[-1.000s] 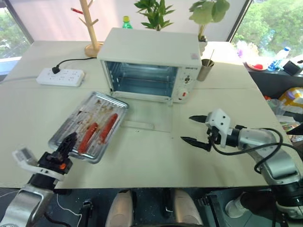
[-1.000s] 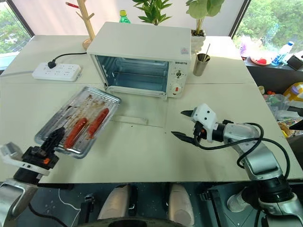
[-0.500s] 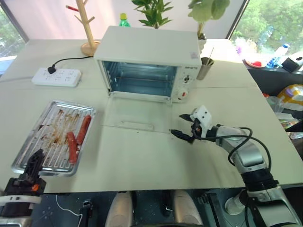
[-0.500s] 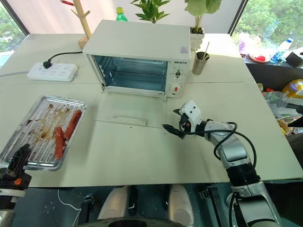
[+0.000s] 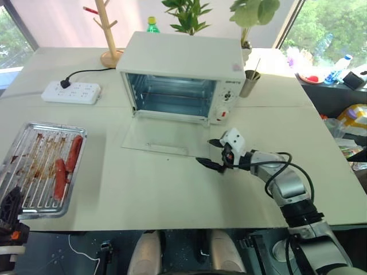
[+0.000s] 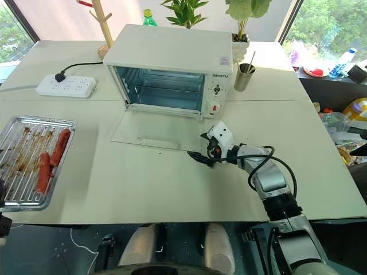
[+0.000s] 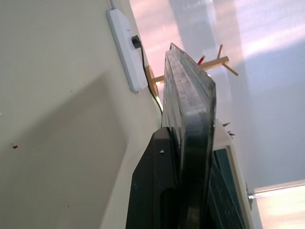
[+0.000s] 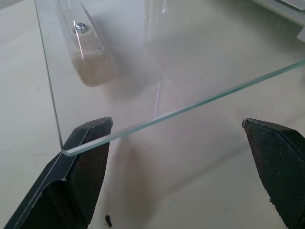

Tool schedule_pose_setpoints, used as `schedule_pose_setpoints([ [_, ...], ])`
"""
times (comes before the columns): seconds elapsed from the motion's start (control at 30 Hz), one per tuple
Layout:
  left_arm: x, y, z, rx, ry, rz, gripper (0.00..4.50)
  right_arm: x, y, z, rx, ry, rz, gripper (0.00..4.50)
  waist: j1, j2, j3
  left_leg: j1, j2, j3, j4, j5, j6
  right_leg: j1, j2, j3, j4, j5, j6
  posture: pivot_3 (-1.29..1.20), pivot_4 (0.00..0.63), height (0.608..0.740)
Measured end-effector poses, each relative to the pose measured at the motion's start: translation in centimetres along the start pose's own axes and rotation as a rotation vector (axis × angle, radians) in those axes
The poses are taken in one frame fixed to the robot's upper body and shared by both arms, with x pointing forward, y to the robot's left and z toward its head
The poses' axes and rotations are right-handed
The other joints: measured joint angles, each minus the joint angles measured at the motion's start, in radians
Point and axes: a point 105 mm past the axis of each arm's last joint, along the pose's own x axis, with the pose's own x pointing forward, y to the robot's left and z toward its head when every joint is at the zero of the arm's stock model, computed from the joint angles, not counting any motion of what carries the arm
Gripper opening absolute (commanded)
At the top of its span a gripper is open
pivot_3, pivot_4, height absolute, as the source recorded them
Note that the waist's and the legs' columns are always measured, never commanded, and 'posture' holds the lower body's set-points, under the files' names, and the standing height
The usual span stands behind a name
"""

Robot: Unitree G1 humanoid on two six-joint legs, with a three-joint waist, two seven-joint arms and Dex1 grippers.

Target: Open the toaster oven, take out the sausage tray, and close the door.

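The white toaster oven [image 5: 183, 77] stands far-centre, its glass door [image 5: 166, 140] folded flat open; the sausage tray [image 5: 40, 169] lies near-left.

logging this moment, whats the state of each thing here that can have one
toaster oven: open, cavity empty
door: folded down flat on the table
sausage tray: out of the oven, near the table's left edge, edge clamped in the left gripper
left gripper: shut on the tray
right gripper: open, at the door's front corner
power strip: one plug in
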Motion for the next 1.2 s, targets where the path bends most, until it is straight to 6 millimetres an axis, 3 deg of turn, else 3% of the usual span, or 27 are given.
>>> schedule_pose_setpoints([
  [0.1, 0.0, 0.4, 0.1, -0.011, -0.006, 0.007, 0.00, 0.6, 0.3, 0.8, 0.024, -0.022, 0.011, 4.46, -0.002, 0.000, 0.000, 0.000, 0.000, 0.000, 0.000, 0.000, 0.000, 0.000, 0.000, 0.000, 0.001, 0.000, 0.000, 0.00, 0.150, 0.717],
  [0.2, 0.4, 0.8, 0.3, -0.026, -0.009, 0.008, 0.00, 0.9, -0.1, 2.9, -0.003, -0.061, 0.003, 4.46, -0.001, 0.001, 0.000, 0.000, 0.000, 0.000, 0.000, 0.000, 0.000, -0.001, 0.000, 0.000, 0.002, 0.000, 0.000, 0.00, 0.150, 0.717],
  [0.33, 0.8, 1.1, 0.3, -0.031, 0.019, 0.013, 0.00, 0.3, -1.7, 6.1, -0.035, -0.145, -0.053, 4.46, -0.001, 0.001, 0.000, 0.000, 0.000, 0.000, 0.000, 0.000, 0.000, -0.002, 0.001, 0.000, 0.002, 0.000, 0.000, 0.00, 0.150, 0.717],
  [0.43, 1.1, 1.0, -0.1, -0.035, 0.045, 0.003, 0.00, -0.2, -1.9, 7.5, -0.062, -0.181, -0.067, 4.46, 0.000, 0.000, 0.000, 0.000, 0.000, 0.000, 0.000, 0.000, 0.000, -0.002, 0.001, 0.000, 0.002, 0.000, 0.000, 0.00, 0.150, 0.717],
  [0.67, 2.0, 1.2, -3.3, -0.077, 0.196, 0.005, 0.00, -1.8, -0.2, 4.8, -0.069, -0.094, -0.014, 4.46, 0.000, 0.000, 0.000, 0.000, 0.000, 0.001, 0.000, 0.000, 0.000, -0.001, -0.001, 0.000, 0.002, 0.000, 0.000, 0.00, 0.150, 0.717],
  [1.03, 4.9, -0.9, -9.0, -0.024, 0.597, -0.082, 0.00, -6.5, 3.2, 4.5, -0.072, -0.030, 0.169, 4.46, 0.003, 0.002, 0.000, 0.000, 0.000, -0.001, 0.000, 0.000, 0.000, -0.001, 0.000, 0.000, 0.003, 0.000, 0.000, 0.00, 0.150, 0.717],
  [1.2, 7.0, -1.7, -13.1, -0.017, 0.873, -0.137, 0.00, -9.4, 4.0, 3.5, -0.047, 0.022, 0.149, 4.46, 0.016, 0.002, 0.000, 0.001, 0.000, 0.000, 0.000, 0.000, 0.000, 0.000, 0.000, 0.000, 0.002, 0.000, 0.000, 0.00, 0.150, 0.717],
])
